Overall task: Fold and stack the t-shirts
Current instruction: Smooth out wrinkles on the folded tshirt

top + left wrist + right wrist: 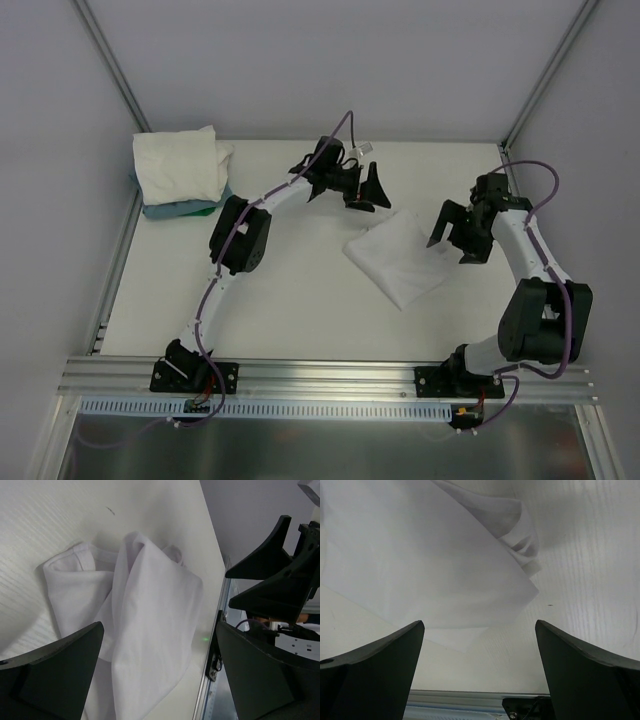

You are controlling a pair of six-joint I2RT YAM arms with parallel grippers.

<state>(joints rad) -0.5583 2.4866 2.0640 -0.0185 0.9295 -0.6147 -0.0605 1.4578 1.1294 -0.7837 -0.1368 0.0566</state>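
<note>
A folded white t-shirt (402, 255) lies flat on the table's middle right, turned diagonally. It also shows in the left wrist view (145, 625) and in the right wrist view (420, 565). My left gripper (363, 186) is open and empty, just above the shirt's far corner. My right gripper (455, 240) is open and empty, beside the shirt's right edge. A stack of folded white t-shirts (180, 165) sits at the back left corner.
A teal-blue flat item (180, 208) lies under the back-left stack. Grey walls close in the table on three sides. An aluminium rail (330, 378) runs along the near edge by the arm bases.
</note>
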